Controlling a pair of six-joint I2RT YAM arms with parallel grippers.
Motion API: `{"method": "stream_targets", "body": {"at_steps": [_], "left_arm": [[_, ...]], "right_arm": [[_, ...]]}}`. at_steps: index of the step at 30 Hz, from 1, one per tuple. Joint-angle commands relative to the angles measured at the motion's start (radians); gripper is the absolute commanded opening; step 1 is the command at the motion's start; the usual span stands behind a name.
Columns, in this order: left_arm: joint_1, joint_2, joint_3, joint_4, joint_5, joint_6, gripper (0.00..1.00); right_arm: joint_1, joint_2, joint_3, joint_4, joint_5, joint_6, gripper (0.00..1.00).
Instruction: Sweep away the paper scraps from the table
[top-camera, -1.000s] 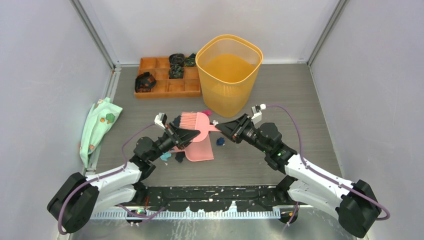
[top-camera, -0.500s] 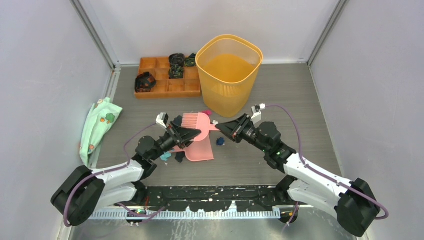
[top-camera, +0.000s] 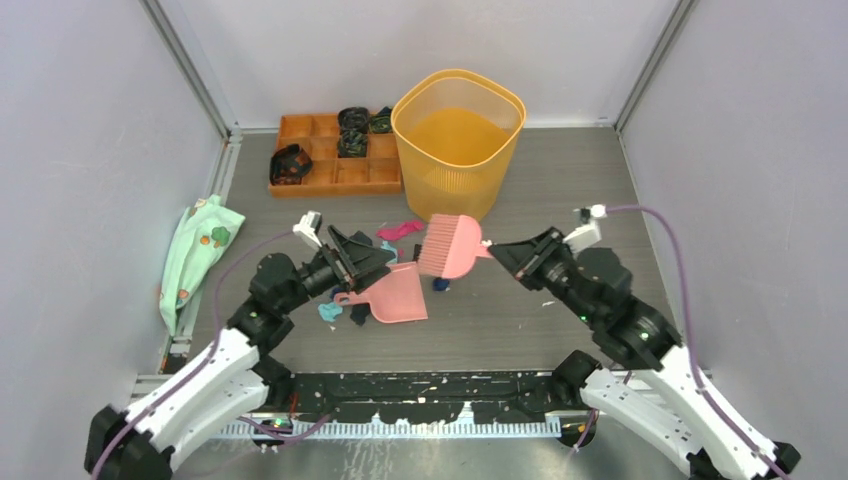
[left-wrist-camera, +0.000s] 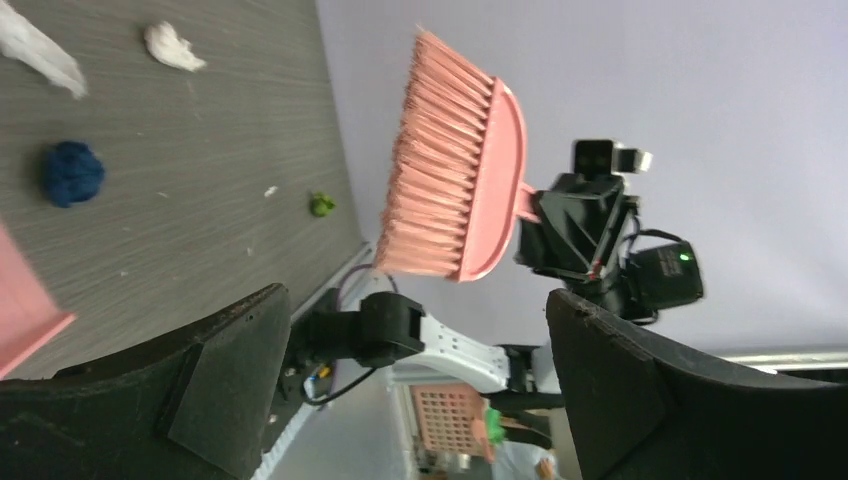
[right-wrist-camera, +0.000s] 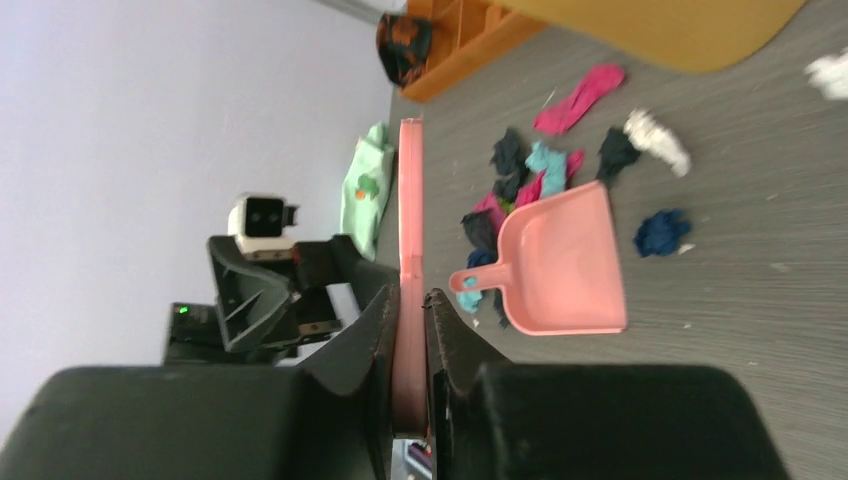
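Since 1 second ago, the left gripper (top-camera: 366, 262) has let go of the pink brush (top-camera: 449, 246). Its 2 fingers now stand spread wide with nothing between them, and the brush has passed to the right, off the dustpan. Note that the right gripper (top-camera: 499, 250) alone carries the brush, its jaws clamped on the thin handle, as your right wrist view confirms. You can see the brush head hanging above the table (top-camera: 570, 180), bristles pointing toward the left arm, on the near side of the yellow-orange bin (top-camera: 459, 150). The pink dustpan (top-camera: 398, 293) lies flat on the table, just near and left of the brush head. The paper scraps (top-camera: 329, 312) are on the table. Teal and black bits cluster by the dustpan's handle. 1 dark blue bit (top-camera: 440, 285) sits just beside its right edge, and 1 magenta strip (top-camera: 398, 231) lies beyond it, toward the bin. White bits (right-wrist-camera: 657, 138) show in your right wrist view.
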Motion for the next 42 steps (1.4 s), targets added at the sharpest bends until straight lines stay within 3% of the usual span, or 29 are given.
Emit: {"method": "stream_targets", "body": {"at_steps": [1, 4, 8, 9, 20, 25, 33, 42], "left_arm": [[0.037, -0.149, 0.212, -0.814, -0.054, 0.316, 1.0], [0.073, -0.159, 0.253, -1.0, -0.043, 0.399, 1.0], [0.087, -0.19, 0.212, -1.093, -0.083, 0.425, 0.79], [0.089, -0.202, 0.186, -1.104, -0.097, 0.427, 0.77], [0.098, -0.282, 0.051, -1.183, -0.137, 0.429, 0.85], [0.183, -0.138, -0.024, -0.962, -0.017, 0.484, 0.83], [0.462, 0.078, 0.026, -0.847, 0.279, 0.649, 0.84], [0.515, 0.281, 0.048, -0.628, 0.449, 0.633, 0.83]], "right_arm": [[-0.004, -0.012, 0.147, -0.303, 0.167, -0.149, 0.0], [-0.002, -0.001, 0.165, -0.333, 0.19, -0.178, 0.01], [-0.003, 0.017, 0.146, -0.322, 0.184, -0.193, 0.0], [-0.004, 0.022, 0.141, -0.315, 0.178, -0.194, 0.0], [-0.003, 0.042, 0.081, -0.274, 0.149, -0.204, 0.0], [-0.003, 0.051, 0.072, -0.27, 0.14, -0.205, 0.01], [-0.004, 0.06, 0.072, -0.28, 0.151, -0.212, 0.0], [-0.004, 0.096, 0.056, -0.246, 0.145, -0.207, 0.0]]}}
